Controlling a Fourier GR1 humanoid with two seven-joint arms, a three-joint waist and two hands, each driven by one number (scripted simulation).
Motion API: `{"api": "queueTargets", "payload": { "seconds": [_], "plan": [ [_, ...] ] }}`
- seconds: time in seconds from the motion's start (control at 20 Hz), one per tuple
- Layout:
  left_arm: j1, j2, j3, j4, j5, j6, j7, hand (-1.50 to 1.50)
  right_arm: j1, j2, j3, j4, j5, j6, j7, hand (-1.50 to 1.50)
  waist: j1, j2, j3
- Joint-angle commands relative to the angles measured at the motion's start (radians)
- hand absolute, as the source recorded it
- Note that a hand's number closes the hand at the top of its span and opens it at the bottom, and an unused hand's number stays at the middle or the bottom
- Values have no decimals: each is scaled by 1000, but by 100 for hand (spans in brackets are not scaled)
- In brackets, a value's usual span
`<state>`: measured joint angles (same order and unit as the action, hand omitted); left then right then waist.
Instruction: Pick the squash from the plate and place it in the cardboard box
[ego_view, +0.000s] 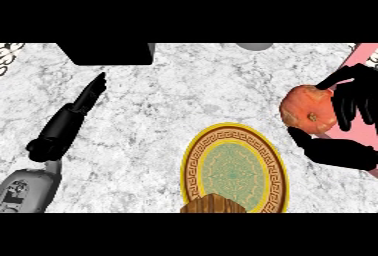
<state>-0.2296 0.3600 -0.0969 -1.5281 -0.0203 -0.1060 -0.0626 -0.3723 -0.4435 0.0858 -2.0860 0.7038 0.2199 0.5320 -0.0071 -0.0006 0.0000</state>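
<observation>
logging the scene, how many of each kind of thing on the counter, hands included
round orange squash: 1
round plate with gold patterned rim: 1
pink box: 1
brown wooden object: 1
black hand: 2, left open, right curled round squash
total: 6

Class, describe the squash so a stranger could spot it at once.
Start at the round yellow-rimmed plate on the marble counter, then look up and right. There the right hand curls round the squash: the only orange, rounded thing, off the plate.
</observation>
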Motion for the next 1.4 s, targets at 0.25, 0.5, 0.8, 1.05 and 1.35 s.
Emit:
{"api": "queueTargets", "payload": {
  "seconds": [0.25, 0.5, 0.8, 1.05, 1.35],
  "plan": [
    [3, -18, 23, -3, -9, -18, -20, 0, -78, -150, -335, 326, -124, 16, -189, 150, 10, 3, 0],
    [-9, -50, -6, -8, -40, 0, -7, 0, -84, -259, -300, 552, -72, 91, -307, 150, 17, 7, 0],
    [8, -29, 11, -77, -15, -33, 49, 0, -94, -365, -313, 806, -115, 245, -433, 150, 26, 5, 1],
    [-34, -15, 43, 9, -21, -58, -4, 0, -155, -433, -249, 993, -62, 319, -549, 150, 25, 9, 0],
    [6, -33, 47, 10, -24, -65, -40, 0, -197, -460, -198, 1174, -47, 381, -770, -150, 31, 9, 1]
  ]
}}
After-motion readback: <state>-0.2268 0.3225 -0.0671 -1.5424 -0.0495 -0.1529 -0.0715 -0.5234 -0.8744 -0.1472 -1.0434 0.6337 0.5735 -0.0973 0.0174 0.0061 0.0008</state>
